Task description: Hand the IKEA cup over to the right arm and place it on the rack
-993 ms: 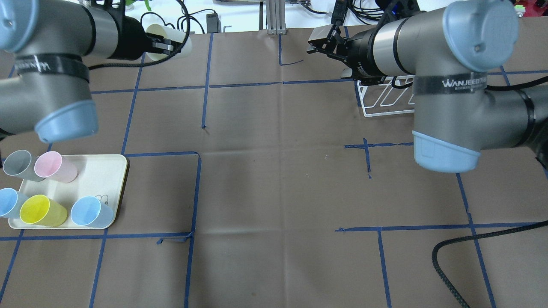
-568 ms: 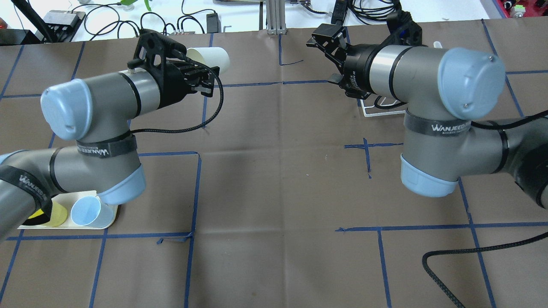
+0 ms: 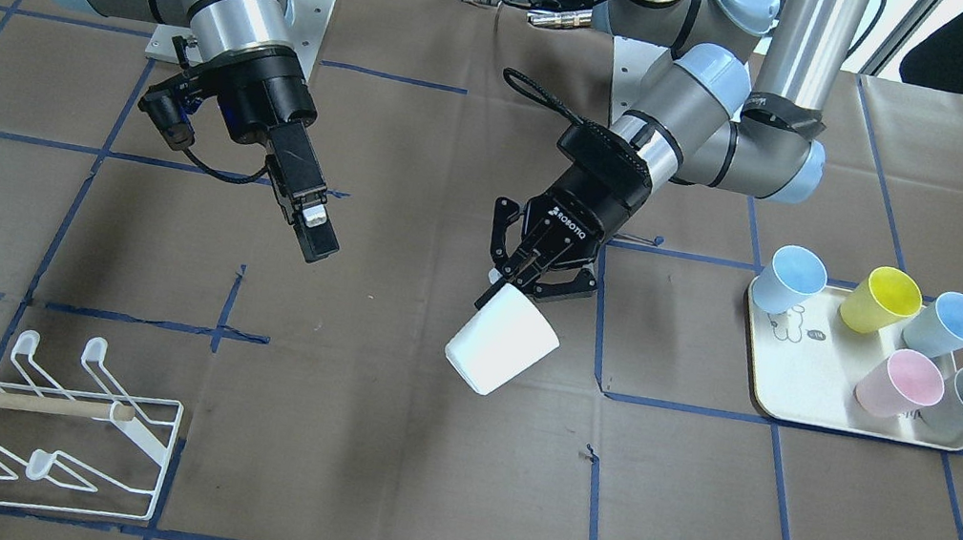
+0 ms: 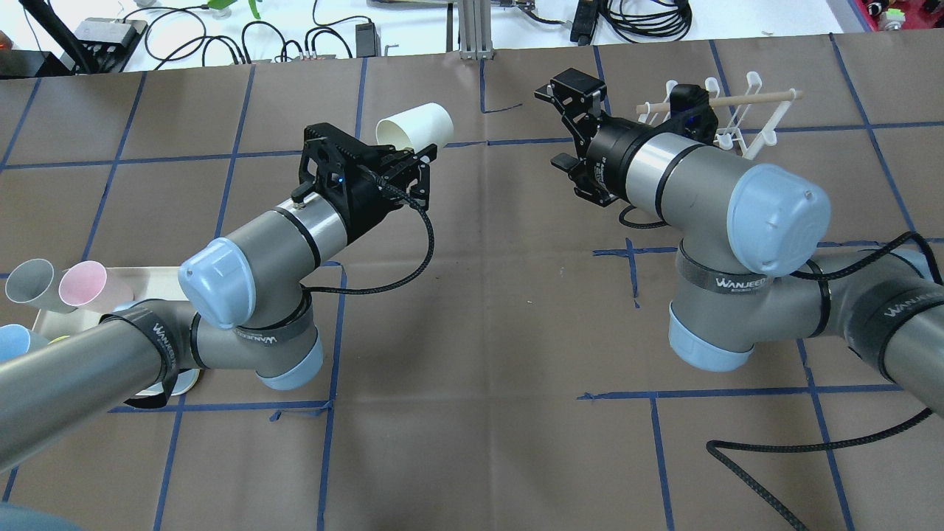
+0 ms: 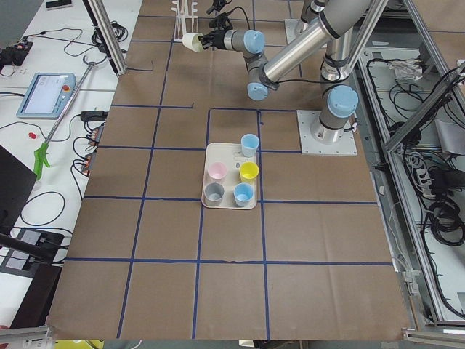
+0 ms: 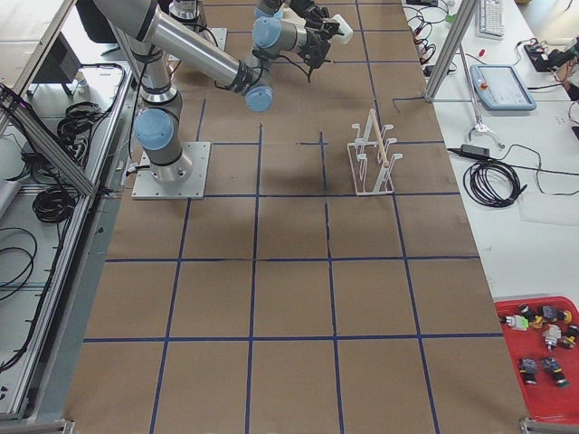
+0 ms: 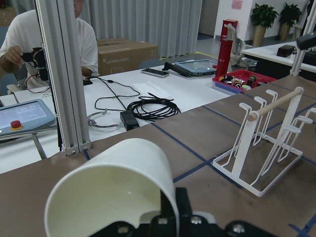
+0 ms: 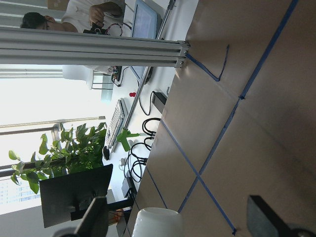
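Observation:
My left gripper [image 3: 507, 282] is shut on the rim of a white IKEA cup [image 3: 501, 343] and holds it tilted above the table's middle, base toward the far side; both also show from overhead, the gripper [image 4: 405, 153] and the cup [image 4: 414, 125]. The cup fills the lower left of the left wrist view [image 7: 113, 187]. My right gripper [image 3: 315, 234] is open and empty, apart from the cup, which shows low between its fingers in the right wrist view [image 8: 158, 223]. The white wire rack [image 3: 21, 429] with its wooden dowel stands empty at the table's far right [image 4: 737, 110].
A cream tray [image 3: 817, 410] on my left holds several coloured cups, such as a yellow one [image 3: 881, 299] and a pink one [image 3: 898, 382]. A black cable [image 4: 774, 442] hangs from my right arm. A person [image 7: 19, 39] sits beyond the table's far edge.
My left arm has carried the cup right, toward the table's middle. My right arm has swung back, uncovering the rack; its gripper has stayed open near the same spot.

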Robot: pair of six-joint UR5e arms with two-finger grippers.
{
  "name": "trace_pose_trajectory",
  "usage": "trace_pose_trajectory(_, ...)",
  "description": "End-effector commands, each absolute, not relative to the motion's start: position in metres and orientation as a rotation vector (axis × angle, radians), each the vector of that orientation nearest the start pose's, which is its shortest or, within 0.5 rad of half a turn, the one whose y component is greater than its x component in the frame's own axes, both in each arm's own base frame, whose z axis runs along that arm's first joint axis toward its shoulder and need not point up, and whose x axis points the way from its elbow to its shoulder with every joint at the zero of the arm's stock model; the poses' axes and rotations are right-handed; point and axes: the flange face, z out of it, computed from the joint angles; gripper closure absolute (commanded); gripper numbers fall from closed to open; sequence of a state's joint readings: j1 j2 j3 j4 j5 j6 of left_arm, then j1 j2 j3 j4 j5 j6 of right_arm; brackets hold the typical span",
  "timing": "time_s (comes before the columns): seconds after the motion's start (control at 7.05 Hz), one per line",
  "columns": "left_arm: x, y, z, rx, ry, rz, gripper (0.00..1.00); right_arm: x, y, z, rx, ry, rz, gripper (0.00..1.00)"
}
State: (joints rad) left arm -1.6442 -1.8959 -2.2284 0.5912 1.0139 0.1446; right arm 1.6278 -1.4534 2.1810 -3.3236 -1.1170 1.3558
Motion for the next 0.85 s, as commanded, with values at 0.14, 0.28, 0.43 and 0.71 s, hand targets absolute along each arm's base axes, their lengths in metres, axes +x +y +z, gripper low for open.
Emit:
trace_pose_trajectory(0.14,-0.232,-0.45,0.292,0.82,2.832,-1.993,0.99,0.213,-0.464,0.341,1.025,1.716,-0.603,0.0)
trace_pose_trajectory(0.28,-0.238,-0.448,0.291,0.84,2.837,-1.989,0.99,0.226,-0.465,0.326,0.994,1.731,-0.577,0.0)
trace_pose_trajectory(0.43,-0.241,-0.446,0.29,0.847,2.845,-1.983,0.99,0.237,-0.465,0.311,0.945,1.749,-0.49,0.0)
trace_pose_trajectory(0.71,-0.241,-0.446,0.291,0.848,2.842,-1.987,0.98,0.246,-0.467,0.303,0.924,1.765,-0.439,0.0)
